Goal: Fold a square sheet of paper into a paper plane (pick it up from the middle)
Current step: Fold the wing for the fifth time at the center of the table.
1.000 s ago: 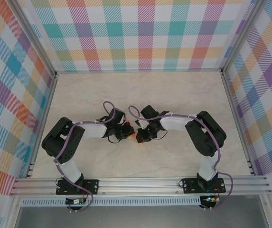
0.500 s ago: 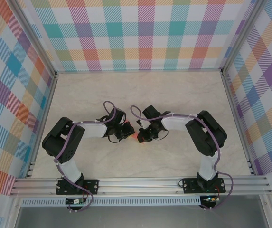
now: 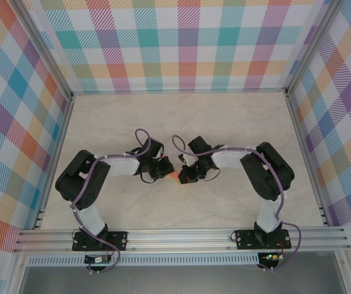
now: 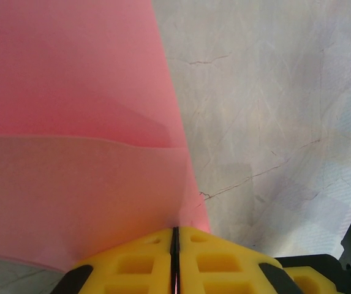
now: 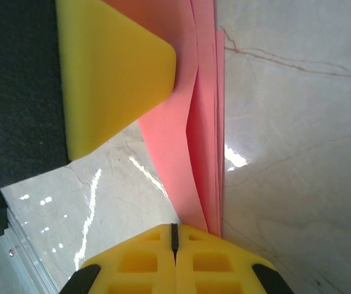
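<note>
Left gripper (image 4: 175, 245): yellow fingers fully closed, only a hairline seam between them, clamped on the bottom corner of the pink paper (image 4: 77, 135). In the left wrist view the sheet fans up and left from the pinch. There's a horizontal layer edge partway up, darker pink above and paler below, so it's at least doubled there. Its right edge runs diagonally up from the fingertips, with bare marbled tabletop (image 4: 273, 122) to the right of it. Right gripper (image 5: 174, 239): also fully closed, same hairline seam. The paper (image 5: 190, 147) comes down into the fingertips edge-on as a narrow strip, with several stacked layer edges along its right side; it looks pinched at the tip, slightly right of the seam. In the right wrist view one yellow finger (image 5: 114, 73) of the left gripper sits at upper left, its tip pressed against the face of the paper, black gripper body behind it. From the top camera the left gripper (image 3: 165, 168) and right gripper (image 3: 184, 173) meet nose to nose near the table's centre, almost touching, with a small sliver of the pink paper (image 3: 174, 176) showing between them. Can't tell from any view whether the paper's lower edge rests on the table (image 3: 236, 122) or is held just off it. Both arms are bent inward from their bases at the near rail, with plaid walls on three sides.
</note>
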Robot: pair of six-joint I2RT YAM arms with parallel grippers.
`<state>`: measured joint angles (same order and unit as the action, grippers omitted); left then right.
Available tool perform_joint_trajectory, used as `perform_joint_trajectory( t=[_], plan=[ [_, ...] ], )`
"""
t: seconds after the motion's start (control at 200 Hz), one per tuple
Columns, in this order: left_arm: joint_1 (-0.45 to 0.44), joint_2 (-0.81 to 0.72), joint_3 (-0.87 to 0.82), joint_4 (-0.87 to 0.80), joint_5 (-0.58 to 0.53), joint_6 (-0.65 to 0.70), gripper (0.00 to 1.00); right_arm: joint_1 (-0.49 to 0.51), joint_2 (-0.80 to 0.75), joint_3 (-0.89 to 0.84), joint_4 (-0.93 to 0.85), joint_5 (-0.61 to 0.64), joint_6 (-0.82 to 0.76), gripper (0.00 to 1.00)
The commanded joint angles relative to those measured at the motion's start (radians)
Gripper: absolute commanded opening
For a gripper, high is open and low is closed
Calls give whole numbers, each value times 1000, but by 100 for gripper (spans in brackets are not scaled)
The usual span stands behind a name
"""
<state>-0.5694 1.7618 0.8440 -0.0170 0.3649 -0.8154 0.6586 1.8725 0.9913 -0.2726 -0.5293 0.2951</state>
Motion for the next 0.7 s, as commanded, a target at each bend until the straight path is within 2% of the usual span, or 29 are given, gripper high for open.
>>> perform_joint_trajectory(
  t=[0.0, 0.245, 0.455, 0.695],
  plan=[
    [-1, 91, -42, -159, -173, 26, 9, -18, -11, -80, -108, 26, -30, 0],
    [0, 91, -42, -147, -165, 28, 9, -53, -115, -170, -94, 13, -11, 0],
    [-1, 84, -37, -124, -139, 35, 9, -50, -189, -98, -117, -2, 1, 1],
    [-1, 84, -37, -96, -117, 34, 9, 7, -82, 41, -63, -5, 32, 1]
  ],
)
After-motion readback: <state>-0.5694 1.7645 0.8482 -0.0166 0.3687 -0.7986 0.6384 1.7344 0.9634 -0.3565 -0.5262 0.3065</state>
